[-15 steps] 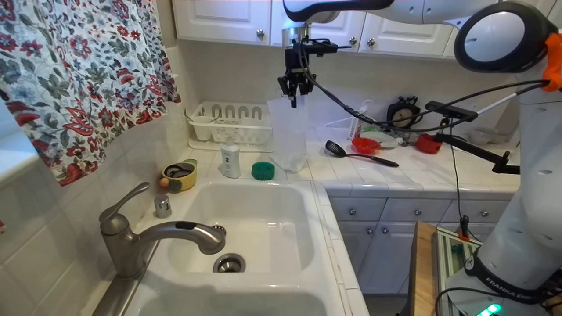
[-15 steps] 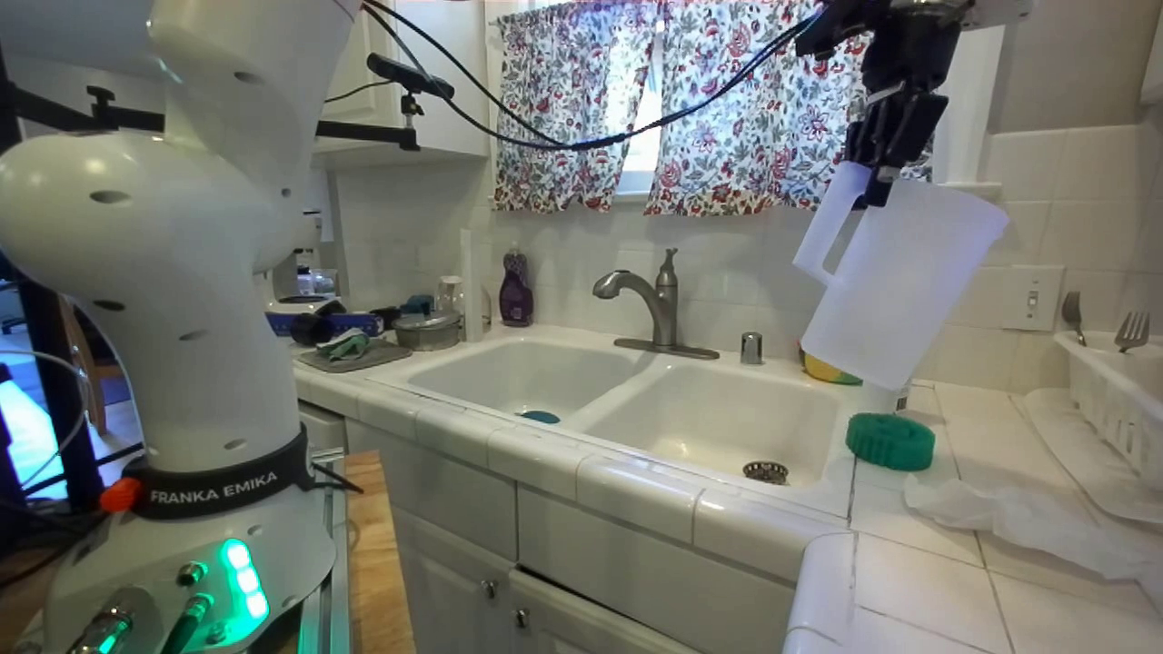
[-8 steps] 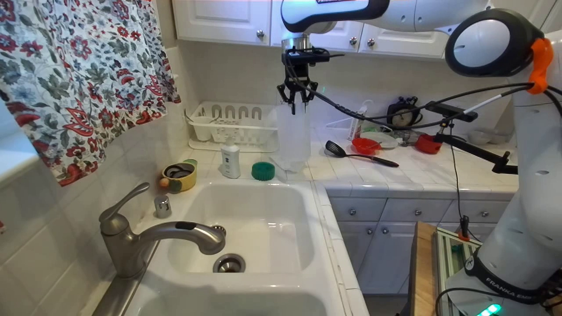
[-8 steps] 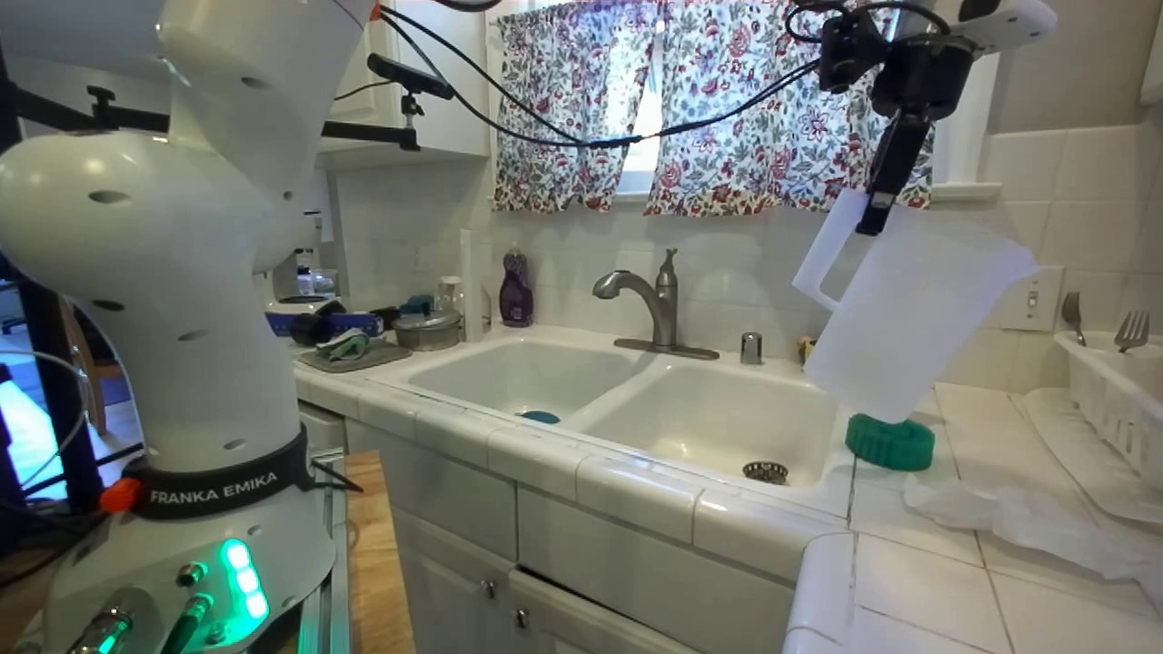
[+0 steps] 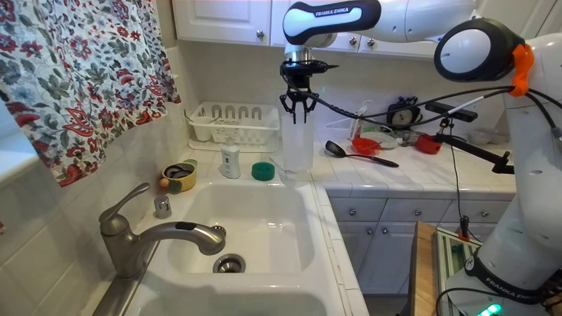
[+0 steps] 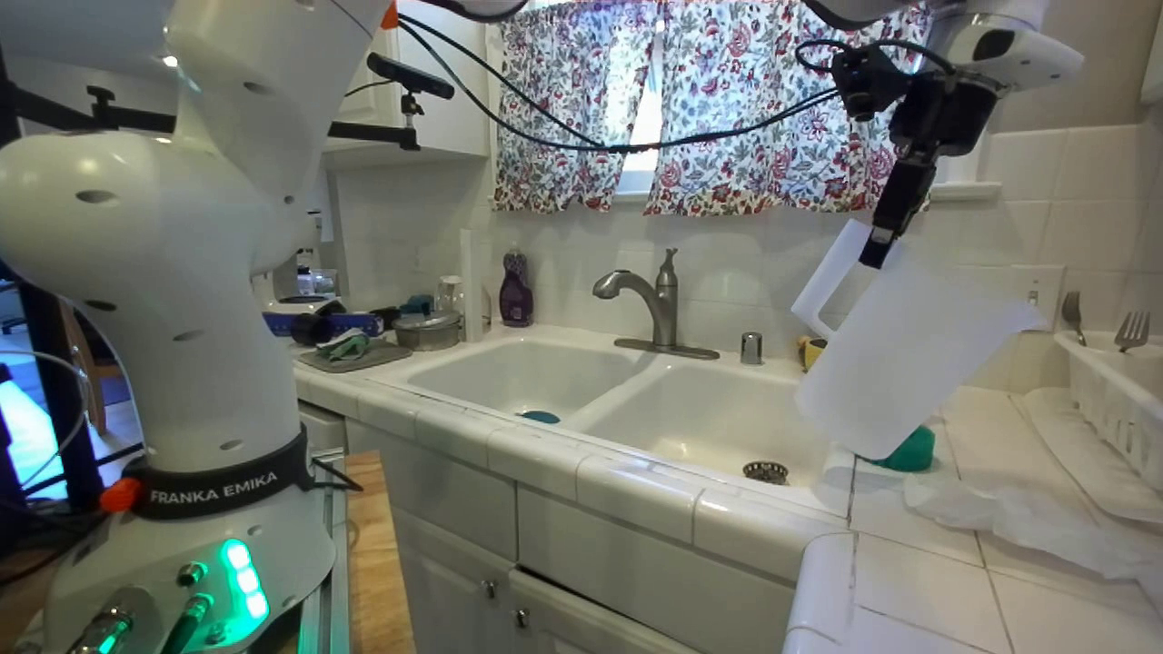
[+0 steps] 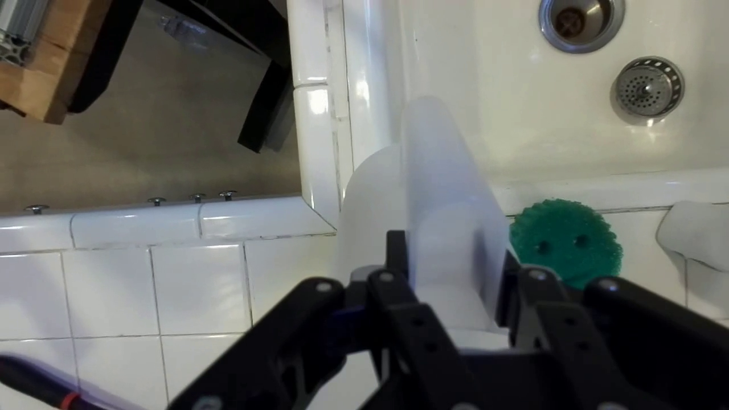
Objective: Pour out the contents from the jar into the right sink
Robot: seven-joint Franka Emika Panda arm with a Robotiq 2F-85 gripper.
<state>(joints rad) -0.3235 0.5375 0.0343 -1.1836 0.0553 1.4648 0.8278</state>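
Note:
The jar is a white translucent pitcher; it shows in both exterior views (image 5: 298,147) (image 6: 909,354) and in the wrist view (image 7: 441,171). My gripper (image 5: 300,118) is shut on the jar's handle side; the fingers also show in an exterior view (image 6: 878,251) and on both sides of the handle in the wrist view (image 7: 451,267). The jar is tilted, its spout pointing away from the handle, and hangs over the counter by the sink's end. Its contents cannot be seen. The right sink (image 5: 276,239) is a white basin (image 6: 727,409) with a round drain (image 7: 581,23).
A green scrubber (image 5: 263,171), partly behind the jar in an exterior view (image 6: 911,451), a white bottle (image 5: 230,160) and a yellow pot (image 5: 181,175) stand by the basin. The faucet (image 5: 167,232) reaches over it. A dish rack (image 5: 237,125) and black spatula (image 5: 362,156) are behind.
My gripper and the jar have moved down toward the counter. The jar has turned, showing narrower in an exterior view, and looks somewhat more tilted. The grip is kept throughout.

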